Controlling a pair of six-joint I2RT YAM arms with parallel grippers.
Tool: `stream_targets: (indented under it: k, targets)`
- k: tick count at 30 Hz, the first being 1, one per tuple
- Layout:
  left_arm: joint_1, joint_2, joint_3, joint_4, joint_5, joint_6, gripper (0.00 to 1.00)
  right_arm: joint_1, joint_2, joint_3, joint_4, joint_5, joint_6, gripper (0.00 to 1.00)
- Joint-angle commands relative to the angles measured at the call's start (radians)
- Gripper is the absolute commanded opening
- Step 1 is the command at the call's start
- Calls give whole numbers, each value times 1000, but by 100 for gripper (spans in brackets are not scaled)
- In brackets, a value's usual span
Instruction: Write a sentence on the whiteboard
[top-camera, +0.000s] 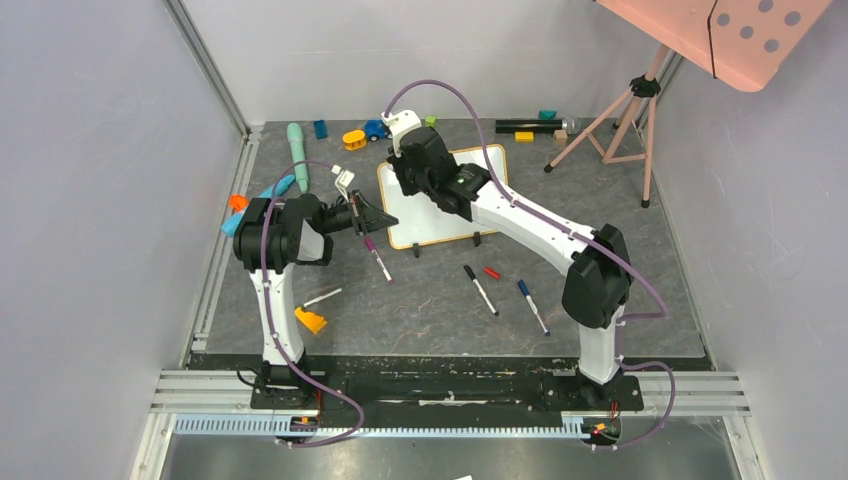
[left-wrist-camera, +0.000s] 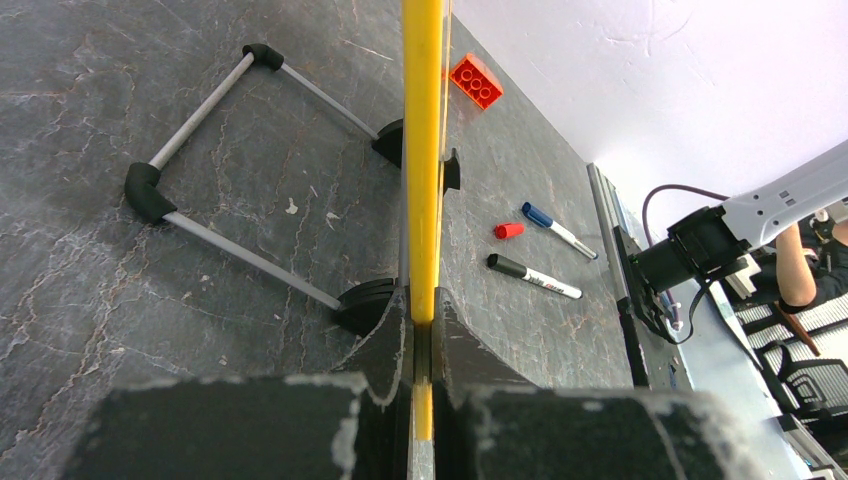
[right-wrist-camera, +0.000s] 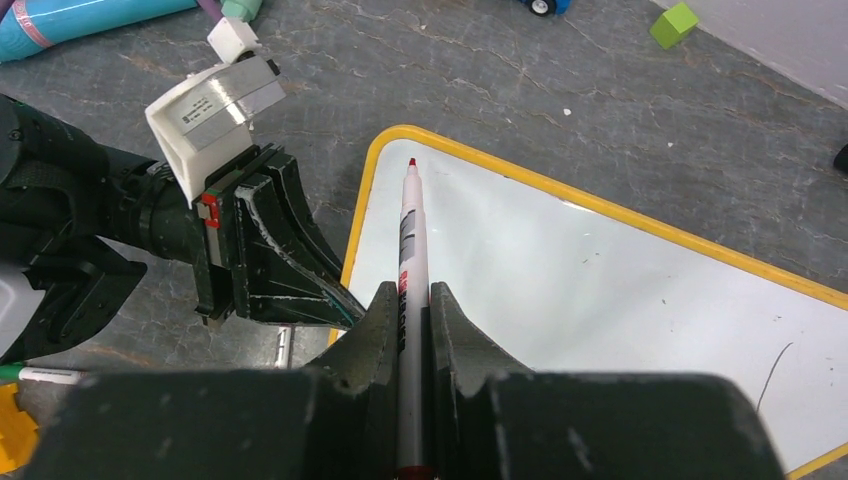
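The right gripper (right-wrist-camera: 408, 300), clamped on a red marker (right-wrist-camera: 409, 225), points its tip at the blank whiteboard (right-wrist-camera: 600, 290)'s corner, perhaps touching. The left gripper (left-wrist-camera: 422, 312) pinches the whiteboard's edge just beside it.

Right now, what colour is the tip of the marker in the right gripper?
Red; the marker tip shows best in the right wrist view.

The whiteboard (top-camera: 425, 222) is partly covered by the right arm (top-camera: 530, 225) from above; its right side is cut off in the right wrist view.
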Motion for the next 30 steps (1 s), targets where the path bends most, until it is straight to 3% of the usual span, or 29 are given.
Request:
stream_targets:
  k: [1,30]
  targets:
    - [-21,18,-2,66,70,37,2,-8,16,34,9,17,-12,0]
    - [-21,18,-2,66,72,36,2,-12,48,22,-21,96,-15,0]
